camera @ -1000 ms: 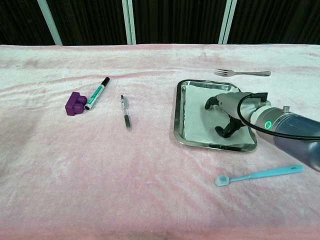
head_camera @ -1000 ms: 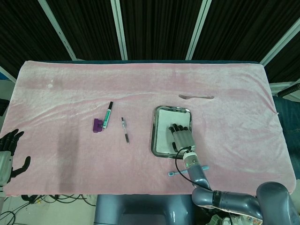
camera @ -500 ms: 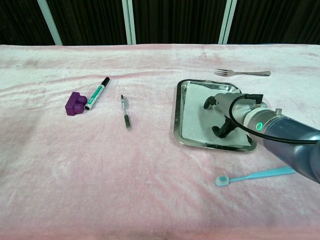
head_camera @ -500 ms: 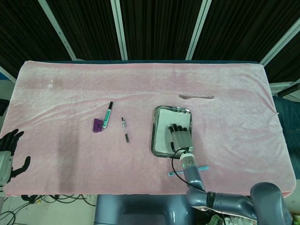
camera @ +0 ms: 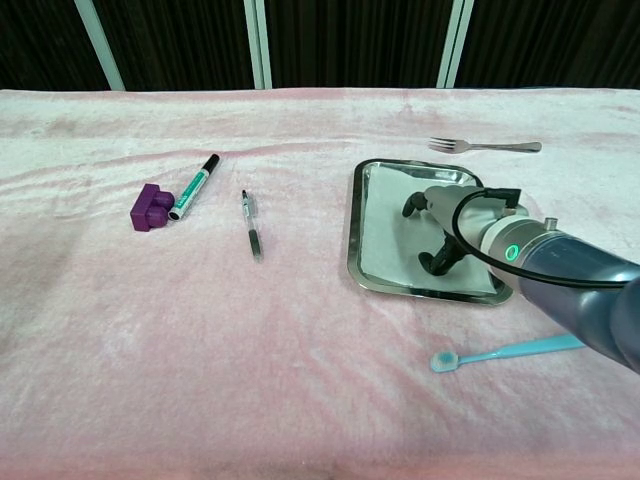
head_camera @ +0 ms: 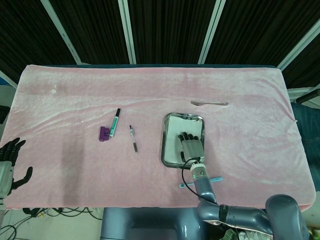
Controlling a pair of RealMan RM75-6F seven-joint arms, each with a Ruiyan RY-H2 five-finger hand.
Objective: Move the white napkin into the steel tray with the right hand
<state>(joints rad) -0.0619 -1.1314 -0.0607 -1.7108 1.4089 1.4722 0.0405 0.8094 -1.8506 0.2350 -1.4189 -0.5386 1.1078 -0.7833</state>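
Napkin point(camera: 385, 232), white, lying flat inside steel tray point(camera: 353, 235), covering most of tray floor; task looks abt done, pending release. Right hand point(camera: 447, 225) over napkin w/ fingers point(camera: 412, 204) spread and curved down, tips at or near the sheet; not pinching anything that shows, so reads as open, though actual contact can't be confirmed from chest view. Head view: same right hand point(head_camera: 191, 146) palm-down over tray's middle. Left hand point(head_camera: 11, 160) at far left table edge, fingers apart, holding nothing.

Handling, as judgement: thin, soft, very light; no stiffness, prone to crumple, fold or cling to fingertips on lift-off. Likely slides easily on smooth steel. If regrip needed, best pinched at an edge or corner, not pressed mid-sheet. Lift hand straight up, slowly, to avoid dragging sheet over rim.
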